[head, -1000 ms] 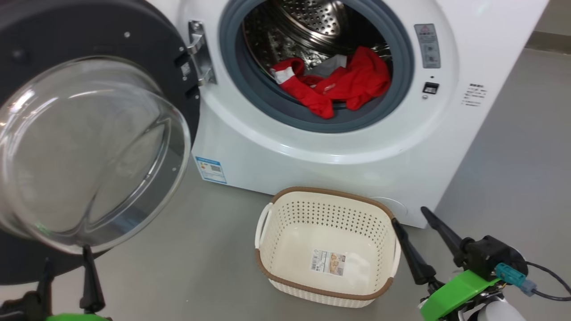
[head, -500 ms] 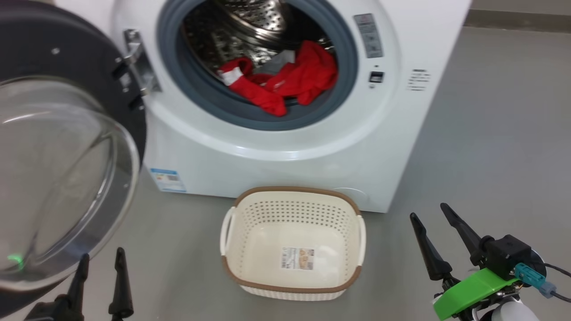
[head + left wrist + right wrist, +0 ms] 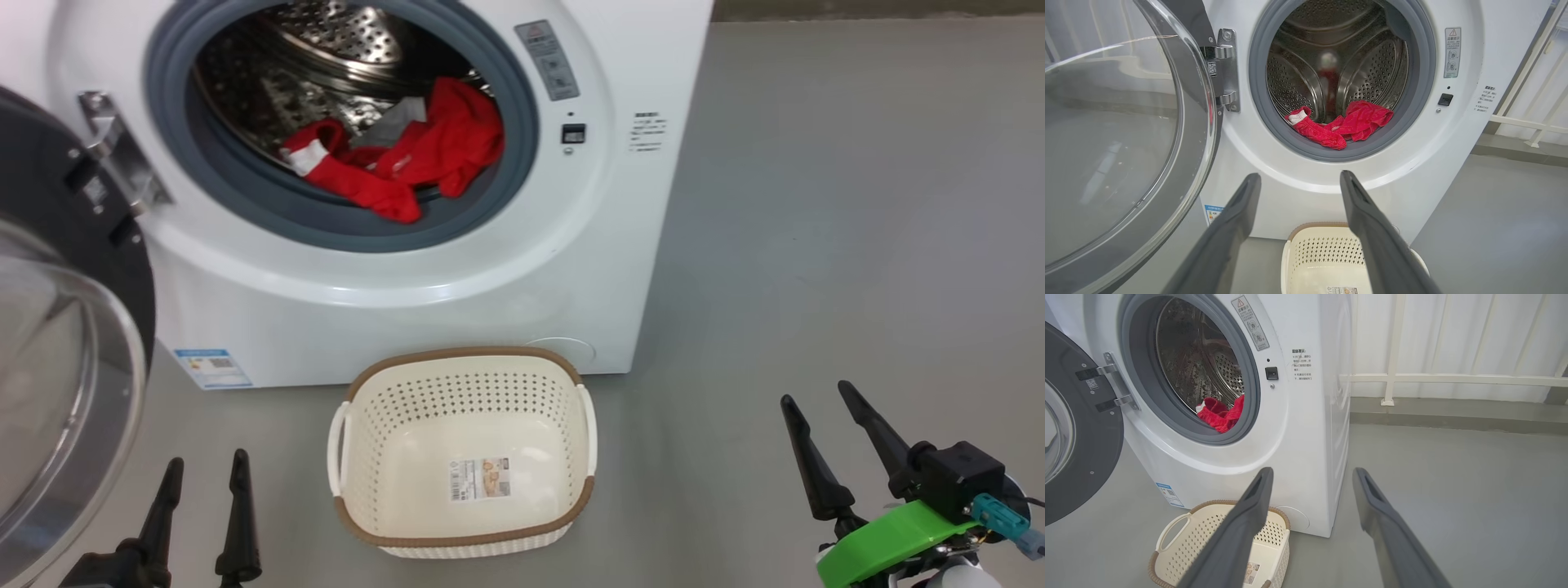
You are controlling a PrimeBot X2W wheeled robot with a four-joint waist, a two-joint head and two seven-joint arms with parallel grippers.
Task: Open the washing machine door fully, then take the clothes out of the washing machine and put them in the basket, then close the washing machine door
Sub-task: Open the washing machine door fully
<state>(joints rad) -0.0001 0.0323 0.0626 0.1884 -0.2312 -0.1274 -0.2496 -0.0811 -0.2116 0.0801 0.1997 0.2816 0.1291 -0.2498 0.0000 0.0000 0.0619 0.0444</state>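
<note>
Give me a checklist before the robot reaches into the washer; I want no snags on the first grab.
1. washing machine door swung clear of the steel drum opening: ok.
2. red clothes in plain sight at the drum's front, lapping onto the grey gasket: ok.
3. basket upright and empty on the floor in front of the machine: ok.
4. left gripper open, holding nothing: ok.
5. right gripper open, holding nothing: ok.
6. Further pieces hidden under the red pile: cannot tell.
</note>
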